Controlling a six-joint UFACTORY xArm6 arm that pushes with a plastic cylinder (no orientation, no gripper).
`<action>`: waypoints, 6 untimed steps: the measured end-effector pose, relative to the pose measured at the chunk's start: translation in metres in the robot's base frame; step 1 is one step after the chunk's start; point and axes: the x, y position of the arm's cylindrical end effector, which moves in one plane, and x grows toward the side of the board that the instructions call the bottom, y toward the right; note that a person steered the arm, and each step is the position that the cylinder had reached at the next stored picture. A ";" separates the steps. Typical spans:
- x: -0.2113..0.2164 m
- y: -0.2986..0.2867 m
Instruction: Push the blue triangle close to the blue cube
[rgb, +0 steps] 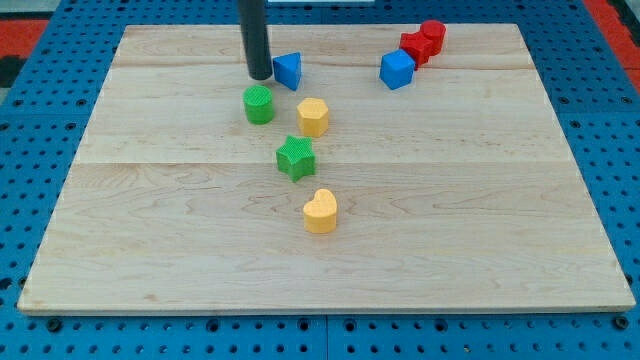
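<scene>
The blue triangle (288, 70) lies near the view's top, left of centre. My tip (259, 76) stands just to its left, almost touching it. The blue cube (397, 69) sits well to the triangle's right, near the view's top right.
Two red blocks (424, 42) sit just above and right of the blue cube. A green cylinder (259, 104) lies just below my tip. A yellow hexagon-like block (313, 117), a green star (296, 158) and a yellow heart (320, 211) run down the board (150, 230).
</scene>
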 end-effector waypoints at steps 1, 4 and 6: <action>-0.028 0.049; -0.006 0.045; -0.007 0.136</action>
